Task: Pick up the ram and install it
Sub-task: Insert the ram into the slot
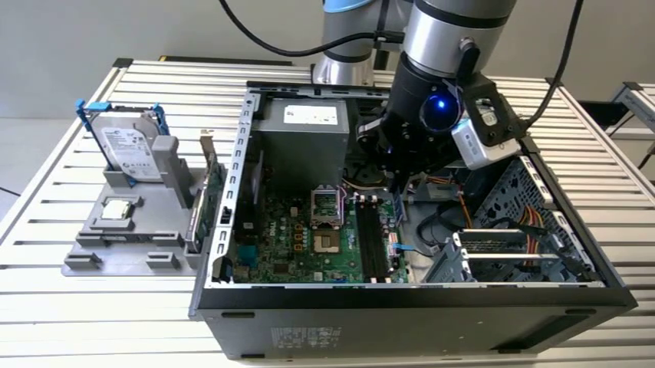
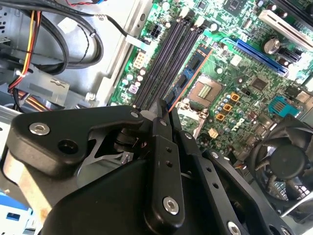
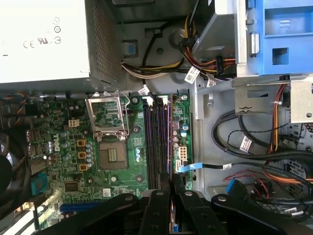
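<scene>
- Slatted metal tabletop (image 1: pixel 61 253) is used as the work surface; an opened computer case (image 1: pixel 409 307) lies on it so the motherboard (image 3: pixel 117 181) faces upward.
- Above the motherboard's memory slots (image 3: pixel 157 142) the gripper (image 2: pixel 166 110) is held, fingers closed on the ram (image 2: pixel 188 78).
- The ram is kept edge-down, lengthwise along the slots, apparently for seating.
- Beside the case, a grey parts tray (image 1: pixel 123 238) is kept.

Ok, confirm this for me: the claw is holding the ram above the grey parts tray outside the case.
Wrong on the place. The claw does hold the ram, but it is inside the open computer case, above the motherboard's black memory slots, not over the grey parts tray. The exterior view shows this.
</scene>
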Action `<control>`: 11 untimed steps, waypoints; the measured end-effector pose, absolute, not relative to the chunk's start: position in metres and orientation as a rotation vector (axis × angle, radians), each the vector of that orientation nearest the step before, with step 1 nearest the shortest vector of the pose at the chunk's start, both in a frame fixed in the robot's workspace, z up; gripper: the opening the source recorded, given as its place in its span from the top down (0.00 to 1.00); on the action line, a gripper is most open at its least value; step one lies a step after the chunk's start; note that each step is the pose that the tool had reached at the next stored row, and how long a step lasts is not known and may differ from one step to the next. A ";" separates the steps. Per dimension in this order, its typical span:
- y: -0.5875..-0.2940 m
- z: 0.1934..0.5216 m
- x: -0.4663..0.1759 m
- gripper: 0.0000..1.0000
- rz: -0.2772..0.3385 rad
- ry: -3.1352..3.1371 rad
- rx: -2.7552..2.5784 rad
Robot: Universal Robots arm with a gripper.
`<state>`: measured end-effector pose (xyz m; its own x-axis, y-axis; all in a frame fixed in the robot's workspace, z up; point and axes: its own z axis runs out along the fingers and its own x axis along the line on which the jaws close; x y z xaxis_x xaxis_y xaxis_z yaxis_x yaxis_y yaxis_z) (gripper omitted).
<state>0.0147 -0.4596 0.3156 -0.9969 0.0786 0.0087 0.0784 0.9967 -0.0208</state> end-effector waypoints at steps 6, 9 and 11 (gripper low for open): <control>-0.460 0.315 0.015 1.00 0.032 -3.129 -0.123; -0.460 0.314 0.015 1.00 0.032 -3.130 -0.123; -0.460 0.313 0.016 1.00 0.032 -3.130 -0.123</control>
